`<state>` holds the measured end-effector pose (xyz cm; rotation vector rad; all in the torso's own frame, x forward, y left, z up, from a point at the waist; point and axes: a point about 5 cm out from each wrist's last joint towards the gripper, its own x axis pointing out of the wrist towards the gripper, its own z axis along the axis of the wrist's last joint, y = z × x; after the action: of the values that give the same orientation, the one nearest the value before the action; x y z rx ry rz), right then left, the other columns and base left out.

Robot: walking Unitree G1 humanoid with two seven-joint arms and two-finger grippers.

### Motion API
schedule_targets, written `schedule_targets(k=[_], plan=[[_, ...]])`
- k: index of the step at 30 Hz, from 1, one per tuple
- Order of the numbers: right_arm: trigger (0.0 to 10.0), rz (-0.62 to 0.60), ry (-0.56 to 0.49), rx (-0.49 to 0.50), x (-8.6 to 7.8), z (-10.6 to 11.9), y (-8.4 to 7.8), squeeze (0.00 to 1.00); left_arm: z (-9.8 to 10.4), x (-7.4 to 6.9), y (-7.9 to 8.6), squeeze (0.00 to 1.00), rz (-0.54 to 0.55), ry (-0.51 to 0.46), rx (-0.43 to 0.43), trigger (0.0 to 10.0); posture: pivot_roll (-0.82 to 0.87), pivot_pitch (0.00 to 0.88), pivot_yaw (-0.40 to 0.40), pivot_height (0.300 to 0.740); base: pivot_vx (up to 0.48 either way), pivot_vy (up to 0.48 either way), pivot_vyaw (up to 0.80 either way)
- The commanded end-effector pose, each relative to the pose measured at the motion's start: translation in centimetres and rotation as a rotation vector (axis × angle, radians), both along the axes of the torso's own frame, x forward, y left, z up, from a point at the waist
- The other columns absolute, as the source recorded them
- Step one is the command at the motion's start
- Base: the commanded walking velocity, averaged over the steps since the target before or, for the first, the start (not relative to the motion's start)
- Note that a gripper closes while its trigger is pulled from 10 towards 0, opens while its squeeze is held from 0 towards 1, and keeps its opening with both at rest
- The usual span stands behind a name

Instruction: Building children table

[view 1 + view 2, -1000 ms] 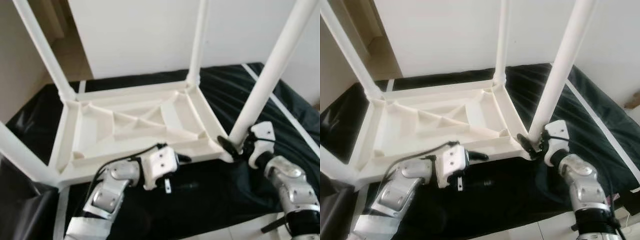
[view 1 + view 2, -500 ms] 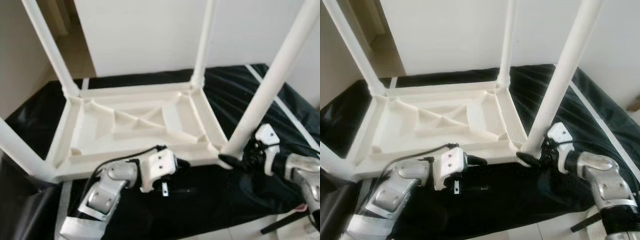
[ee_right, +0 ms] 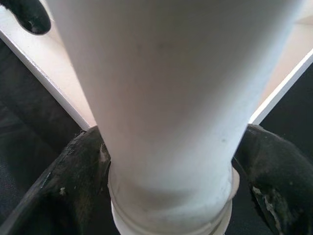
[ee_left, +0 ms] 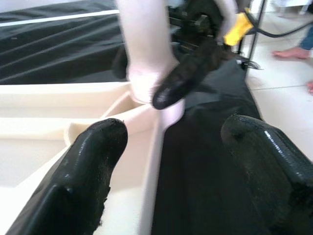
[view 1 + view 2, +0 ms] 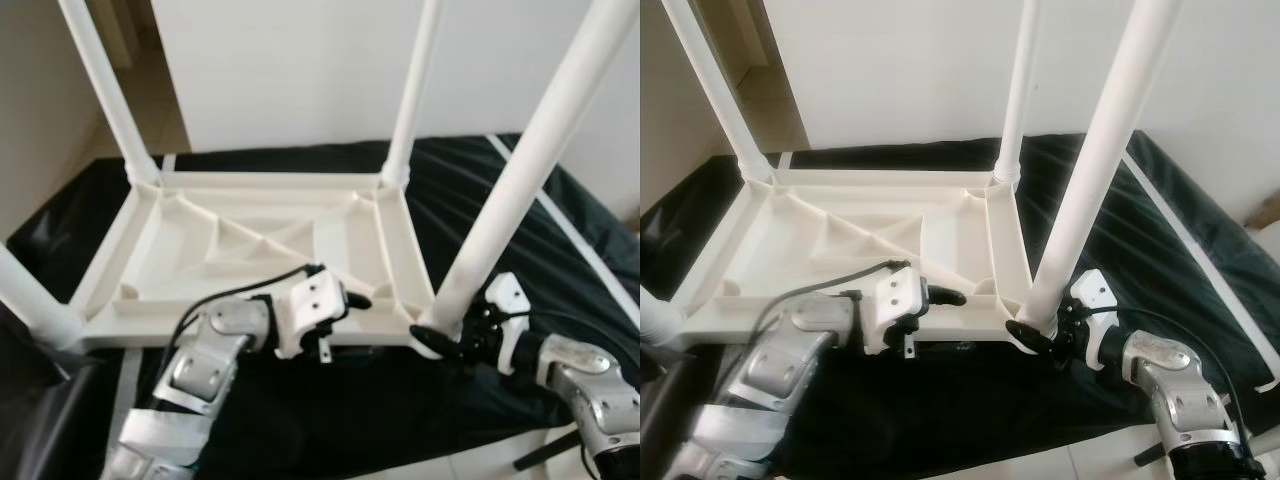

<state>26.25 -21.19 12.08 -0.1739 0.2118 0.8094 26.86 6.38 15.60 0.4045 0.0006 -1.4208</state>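
— Table where?
— Upside-down white table [image 5: 270, 240] on black sheet [image 5: 560, 230]. Right gripper [image 5: 1040, 335] fingers pinch near leg [image 5: 510, 190] base.
— Left?
— Left gripper [image 5: 350, 300] fingers spread, straddling the near rim.

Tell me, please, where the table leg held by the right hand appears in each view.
Left eye view: leg slants from upper right down to the tabletop corner.
Right eye view: leg right of centre, same slant.
Left wrist view: leg, blurred, beyond the left hand.
Right wrist view: leg close up, centre.
Shared landmark: the right hand clasping the leg's base.
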Motion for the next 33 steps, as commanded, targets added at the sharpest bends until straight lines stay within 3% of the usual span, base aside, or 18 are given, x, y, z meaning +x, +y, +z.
schedule_targets(k=[1,3,9,22,23,24,25,26,33], plan=[[10.0,-0.013,-0.041,0.033,0.7,0.7,1.0,0.0,-0.1,1.5,-0.2,0.0,0.194,-0.032,-0.031,10.0,-0.03,0.0,-0.038,0.74,0.0,0.0,0.0],[10.0,-0.02,-0.083,0.076,1.4,1.3,2.1,0.0,0.0,2.2,-1.1,0.0,0.264,-0.032,-0.067,10.0,-0.03,0.0,-0.036,0.74,0.0,0.0,0.0],[10.0,0.044,-0.112,0.087,2.1,2.5,3.0,0.0,0.0,1.4,-2.3,0.0,0.229,-0.04,-0.104,10.0,-0.02,0.0,-0.045,0.74,0.0,0.0,0.0],[10.0,0.084,-0.121,0.041,2.7,3.2,2.2,0.0,-0.8,0.8,-3.0,0.0,0.249,-0.031,-0.103,10.0,0.0,0.0,-0.054,0.74,0.0,0.0,0.0],[7.6,0.082,-0.121,0.038,2.7,3.2,2.1,0.0,-0.9,0.8,-3.0,0.0,0.249,-0.032,-0.1,10.0,0.01,0.0,-0.054,0.74,0.0,0.0,0.0],[7.6,0.082,-0.121,0.038,2.7,3.2,2.1,0.0,-0.9,0.8,-3.0,0.0,0.249,-0.032,-0.1,10.0,0.01,0.0,-0.054,0.74,0.0,0.0,0.0],[2.9,0.078,-0.118,0.032,2.8,3.1,1.9,0.0,-0.9,0.9,-3.0,0.0,0.263,-0.042,-0.092,10.0,0.01,0.0,-0.056,0.74,0.0,0.0,0.0],[0.0,0.076,-0.108,0.015,2.6,2.8,1.6,0.0,-1.2,1.1,-2.7,0.0,0.285,-0.051,-0.082,10.0,0.01,0.0,-0.054,0.74,0.0,0.0,0.0],[0.0,0.078,-0.076,-0.014,2.0,1.9,1.4,0.0,-2.0,1.5,-2.2,0.0,0.334,-0.082,-0.061,10.0,0.01,0.0,-0.054,0.74,0.0,0.0,0.0]])
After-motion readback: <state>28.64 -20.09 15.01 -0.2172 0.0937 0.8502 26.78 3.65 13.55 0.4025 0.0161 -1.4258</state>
